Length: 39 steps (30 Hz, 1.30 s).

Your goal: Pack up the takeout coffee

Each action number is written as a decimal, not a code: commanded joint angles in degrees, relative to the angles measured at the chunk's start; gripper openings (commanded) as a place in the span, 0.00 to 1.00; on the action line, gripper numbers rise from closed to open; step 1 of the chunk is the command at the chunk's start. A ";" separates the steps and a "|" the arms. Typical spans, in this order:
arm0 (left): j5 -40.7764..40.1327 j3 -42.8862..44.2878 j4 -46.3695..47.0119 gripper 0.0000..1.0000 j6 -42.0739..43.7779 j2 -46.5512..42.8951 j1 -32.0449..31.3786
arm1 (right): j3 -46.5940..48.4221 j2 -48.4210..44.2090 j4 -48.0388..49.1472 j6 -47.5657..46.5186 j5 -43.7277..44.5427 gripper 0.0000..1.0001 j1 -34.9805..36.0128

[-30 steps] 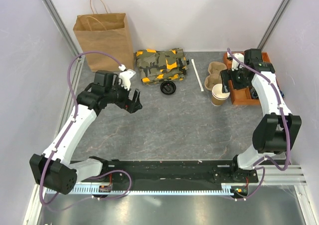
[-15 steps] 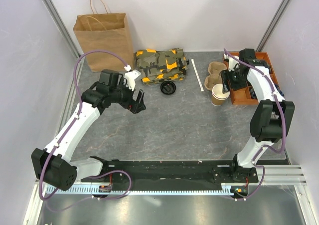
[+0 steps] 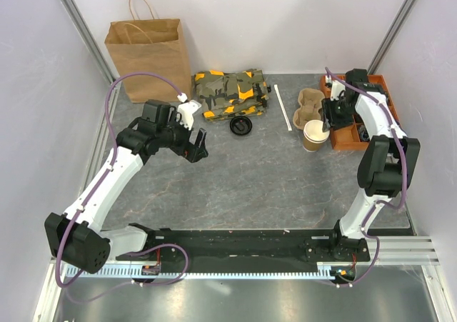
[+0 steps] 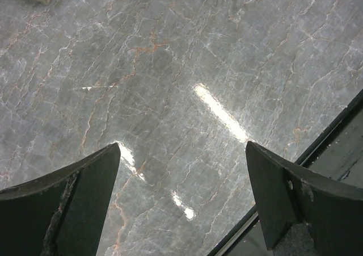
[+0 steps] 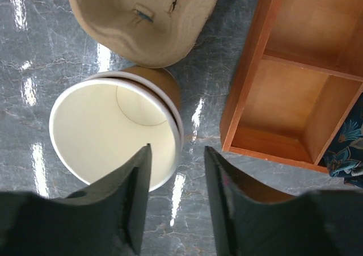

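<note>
Seen from above, the lidless paper cup (image 3: 312,136) stands on the tabletop (image 3: 250,179) just in front of the pulp carrier (image 3: 308,102) and beside the wooden box (image 3: 348,135). Its black lid (image 3: 241,126) lies well apart, near the camouflage cloth (image 3: 232,93) and the paper bag (image 3: 150,58). Only the right wrist view shows the right gripper (image 5: 177,205) closely: 2 fingers apart, straddling the cup's wall, 1 over the cream inside. The left gripper (image 4: 181,205) hangs with fingers wide over bare tabletop.
</note>
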 commanded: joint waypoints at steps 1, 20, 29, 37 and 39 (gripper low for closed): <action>-1.41 0.20 2.52 1.00 1.53 -1.27 -0.16 | 3.24 1.49 -0.05 1.59 -3.16 0.47 -1.60; 3.33 4.77 5.07 1.00 -1.89 3.56 -0.25 | 7.46 0.62 -5.76 1.85 -12.47 0.00 -4.15; 12.74 8.73 15.77 1.00 -16.99 11.20 -1.92 | 5.35 -0.61 -7.69 0.88 -17.58 0.00 -7.23; 11.34 10.84 22.21 1.00 -22.03 15.08 -3.33 | 11.93 -2.99 -8.13 2.02 -20.99 0.00 -10.39; 11.07 10.84 22.21 1.00 -21.32 14.82 -3.24 | 14.75 -3.25 -9.27 2.20 -22.49 0.00 -10.39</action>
